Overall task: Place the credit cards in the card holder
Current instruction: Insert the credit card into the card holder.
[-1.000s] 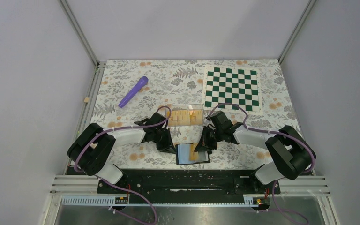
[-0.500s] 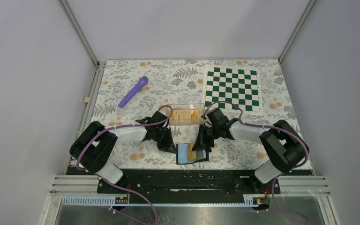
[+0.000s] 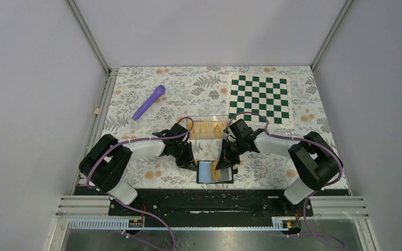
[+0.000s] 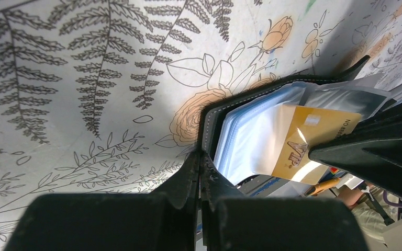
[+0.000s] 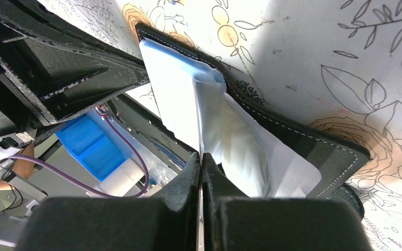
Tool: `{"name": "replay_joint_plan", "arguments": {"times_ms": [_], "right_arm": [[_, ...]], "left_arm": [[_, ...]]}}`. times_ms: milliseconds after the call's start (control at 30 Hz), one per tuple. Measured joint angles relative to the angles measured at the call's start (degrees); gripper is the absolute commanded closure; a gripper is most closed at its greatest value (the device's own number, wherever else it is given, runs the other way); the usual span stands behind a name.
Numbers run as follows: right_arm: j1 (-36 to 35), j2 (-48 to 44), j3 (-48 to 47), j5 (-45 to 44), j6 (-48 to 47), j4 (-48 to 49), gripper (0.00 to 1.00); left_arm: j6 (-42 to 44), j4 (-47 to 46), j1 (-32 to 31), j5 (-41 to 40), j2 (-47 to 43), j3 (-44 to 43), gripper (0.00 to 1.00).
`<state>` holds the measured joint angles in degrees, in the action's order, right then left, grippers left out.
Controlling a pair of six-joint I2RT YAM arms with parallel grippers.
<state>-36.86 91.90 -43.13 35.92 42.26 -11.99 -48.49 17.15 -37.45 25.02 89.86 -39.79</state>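
Floral cloth (image 3: 162, 179) | card holder (image 3: 207, 173) open, between both hands | left gripper (image 3: 192, 164) closed at its edge | right gripper (image 3: 223, 165) pinches credit card (image 4: 314, 137) at the pocket: we judge it stiff and slippery, best held at its free end | more credit cards (image 3: 205, 129) beyond the hands, in clear box (image 3: 209, 118)

two black-and-white arms
left arm (image 3: 144, 150) and right arm (image 3: 278, 149): white links, bulky black joints, purple cables (image 5: 123, 144) looped along each, matte black fingers (image 4: 136, 222), black base rail (image 3: 209, 202).
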Motion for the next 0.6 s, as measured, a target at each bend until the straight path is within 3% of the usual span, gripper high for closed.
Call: {"name": "replay_joint_plan", "arguments": {"times_ms": [600], "right_arm": [[-0.52, 2.58, -1.2, 1.11, 0.57, 0.48, 0.98]], "left_arm": [[0.48, 0.87, 0.0, -0.15, 0.31, -0.7, 1.0]]}}
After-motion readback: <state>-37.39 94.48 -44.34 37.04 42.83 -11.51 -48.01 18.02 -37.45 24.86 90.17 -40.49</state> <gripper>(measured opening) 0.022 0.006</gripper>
